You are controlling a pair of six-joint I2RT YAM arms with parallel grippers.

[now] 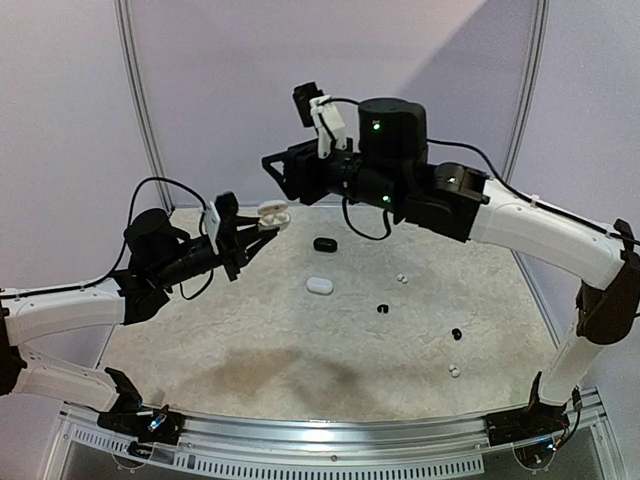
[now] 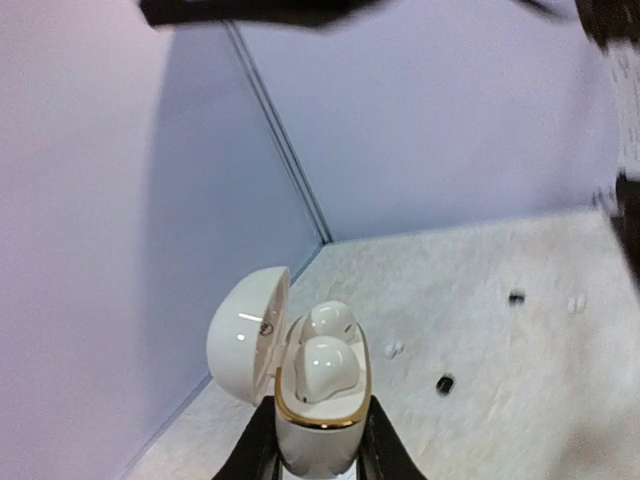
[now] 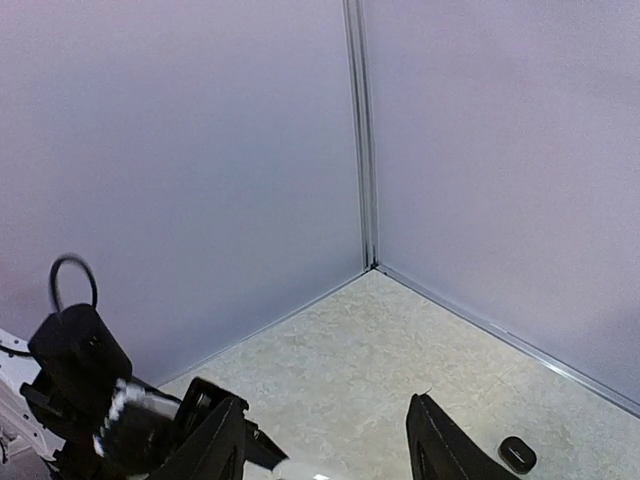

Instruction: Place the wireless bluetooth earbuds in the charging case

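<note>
My left gripper (image 1: 252,236) is shut on a white charging case (image 1: 272,213) and holds it above the table at the back left. In the left wrist view the case (image 2: 318,420) has a gold rim, and its lid (image 2: 243,335) is open to the left. Two white earbuds (image 2: 322,365) sit in it. My left gripper (image 2: 318,458) clamps its base. Loose earbuds lie on the table: a white one (image 1: 402,278), a black one (image 1: 382,308), another black one (image 1: 457,334) and a white one (image 1: 454,371). My right gripper (image 1: 278,175) hangs open and empty above and right of the held case. Its jaws stand wide apart in the right wrist view (image 3: 325,450).
A closed black case (image 1: 324,244) and a closed white case (image 1: 319,285) lie mid-table. The black case also shows in the right wrist view (image 3: 517,455). Grey walls meet at the back corner (image 3: 365,265). A metal rail (image 1: 330,440) runs along the near edge.
</note>
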